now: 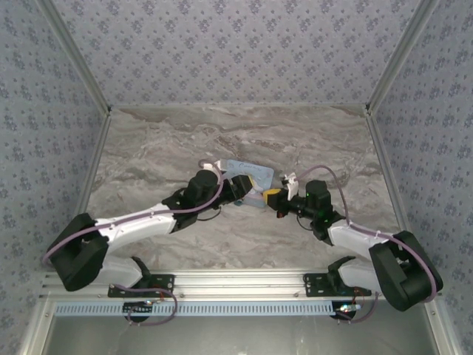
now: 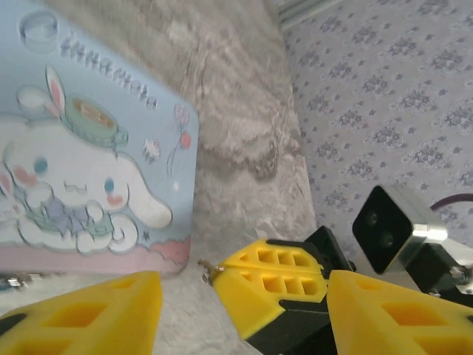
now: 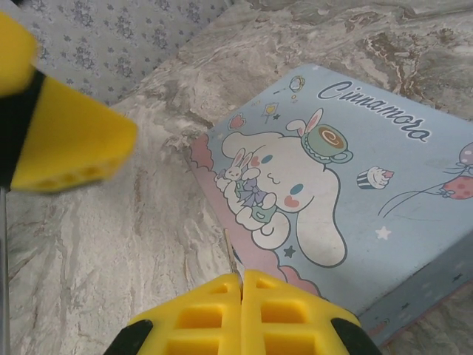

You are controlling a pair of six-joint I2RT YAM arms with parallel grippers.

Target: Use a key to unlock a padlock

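Key (image 2: 210, 271): tiny thin metal bit, barely a speck, pinched at the very tips of right gripper (image 3: 242, 287). Mostly buried between the yellow pads; bow and teeth not readable. Sits just off the tin's near edge; contact with tin or table impossible to tell. Long axis roughly in line with the right fingers, free end toward the tin's pink lower edge in left wrist view.

Small silvery bits (image 2: 13, 281) at tin's lower left edge, cut off by frame; cannot tell whether padlock.

Right gripper: pads pressed together, no gap, clamped on key.

Left gripper (image 1: 242, 191): fingers (image 2: 89, 314) spread wide, gripping nothing, both cropped by bottom edge. Right gripper's tips seen between them, farther off. One left finger blurred at top left of right wrist view.

Tin (image 3: 355, 185): light blue, flat on table, corners cut by frame; from top camera partly covered, mostly by left gripper. Lid print: white long-eared cartoon dog with teacup on head, small rabbit, cupcake, balloons, stars. Script readable as "Cinnamoro"; same script slanted and faint in left wrist view.

Table (image 1: 148, 148): grey-brown marble pattern. Walls (image 1: 222, 44): blue-grey floral paper.
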